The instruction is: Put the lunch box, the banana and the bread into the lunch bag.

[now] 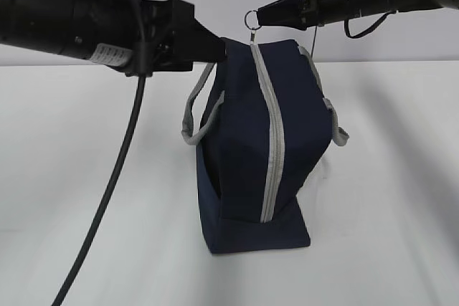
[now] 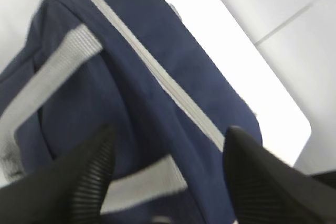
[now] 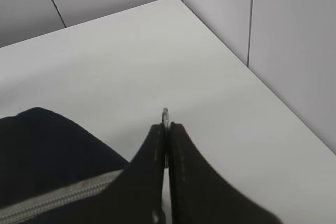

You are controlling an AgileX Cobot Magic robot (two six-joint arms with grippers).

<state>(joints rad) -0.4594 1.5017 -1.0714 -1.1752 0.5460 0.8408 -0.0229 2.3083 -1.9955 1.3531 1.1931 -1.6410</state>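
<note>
The navy lunch bag (image 1: 240,148) stands upright on the white table, its grey zipper (image 1: 276,148) closed along the top and front. My right gripper (image 1: 262,13) is shut on the zipper's metal ring pull (image 1: 251,18) above the bag's top; the ring (image 3: 165,113) pokes out between the fingertips (image 3: 157,135). My left gripper (image 1: 219,49) is at the bag's upper left corner, open, with its jaws in front of the bag's fabric (image 2: 173,51) and a grey handle strap (image 2: 142,184). The lunch box, the banana and the bread are out of view.
The left arm's black cable (image 1: 107,198) hangs down to the table at the left of the bag. The table's far edge (image 3: 247,69) meets grey wall panels (image 3: 294,35) behind the bag.
</note>
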